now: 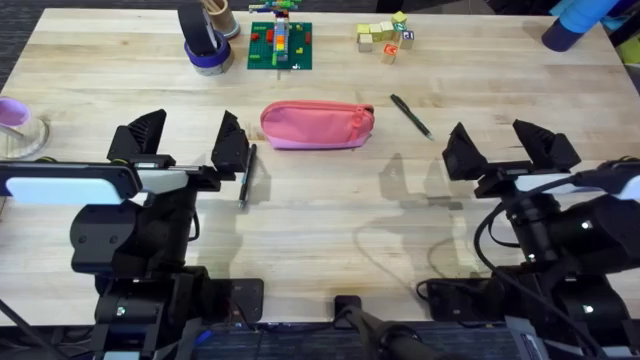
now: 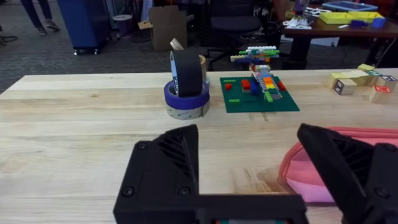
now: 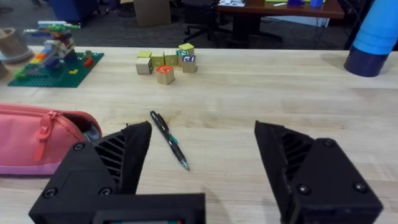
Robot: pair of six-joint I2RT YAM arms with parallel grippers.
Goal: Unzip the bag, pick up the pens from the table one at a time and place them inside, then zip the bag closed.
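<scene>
Overhead: bag (image 1: 317, 125) between spread left gripper (image 1: 190, 140) and spread right gripper (image 1: 510, 145); pens (image 1: 411, 116) beside each.

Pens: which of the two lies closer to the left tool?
The pen left of the pink bag, lying beside the left tool; the other pen lies right of the bag.

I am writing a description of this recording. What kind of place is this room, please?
Probably a robotics lab or workshop. Two robot arms sit at a wooden table, office chairs and cardboard boxes stand behind, and another desk holds blue and yellow parts bins.
</scene>
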